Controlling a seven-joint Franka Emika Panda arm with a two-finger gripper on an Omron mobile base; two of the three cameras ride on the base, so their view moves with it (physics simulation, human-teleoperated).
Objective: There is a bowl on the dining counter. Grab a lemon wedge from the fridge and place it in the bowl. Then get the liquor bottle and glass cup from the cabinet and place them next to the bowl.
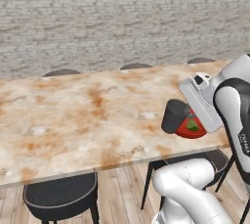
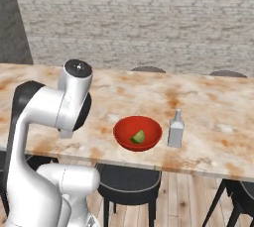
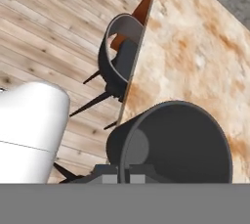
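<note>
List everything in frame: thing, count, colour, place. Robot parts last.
dining counter: 1, marbled cream and rust, runs across both base views
bowl: 1, red, near the counter's front edge
lemon wedge: 1, yellow-green, inside the bowl
liquor bottle: 1, pale grey, upright on the counter just right of the bowl in the right base view
glass cup: 1, dark grey, held over the counter beside the bowl, mouth toward the hand camera
stools: several, black, tucked along both sides of the counter
brick wall: 1, grey, behind the counter
floor: 1, light wood planks
gripper: 1, dark fingers, shut on the glass cup
arm: 1, white with dark joints
</note>
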